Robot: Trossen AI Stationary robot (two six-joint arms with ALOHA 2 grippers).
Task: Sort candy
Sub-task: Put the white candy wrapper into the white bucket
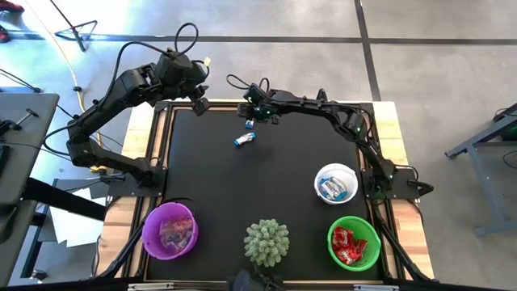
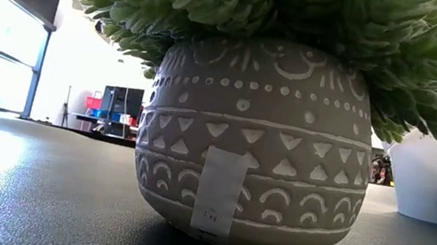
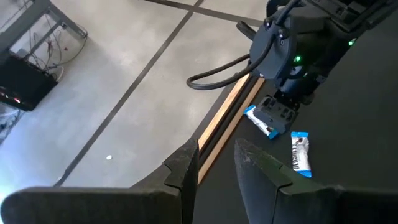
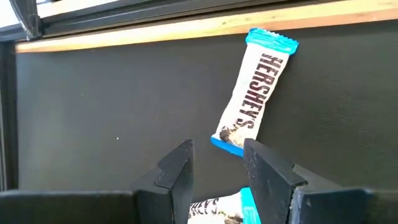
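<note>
Two blue-and-white candies lie flat on the black mat near its far edge: one (image 1: pixel 250 124) right by my right gripper, the other (image 1: pixel 244 139) just nearer. In the right wrist view the farther-off candy (image 4: pixel 252 93) lies ahead of the fingers, and the other candy (image 4: pixel 217 208) shows low between them. My right gripper (image 4: pixel 217 165) is open, pointing down over that candy. My left gripper (image 3: pixel 214 165) is open and hangs over the table's far left corner (image 1: pixel 198 103), holding nothing. More candy lies in the three bowls. My right gripper's open fingers (image 4: pixel 180 165) stand on either side of one end of the blue-and-white candy (image 4: pixel 214 205), coming from above. The candy lies on the mat. Whether a finger touches it, I cannot tell.
At the near edge stand a purple bowl (image 1: pixel 145 230) with pinkish candy, a spiky green plant in a patterned pot (image 1: pixel 266 242) and a green bowl (image 1: pixel 376 242) with red candy. A white bowl (image 1: pixel 353 173) with blue-and-white candy sits at the right. The pot (image 2: pixel 250 146) fills the low view.
</note>
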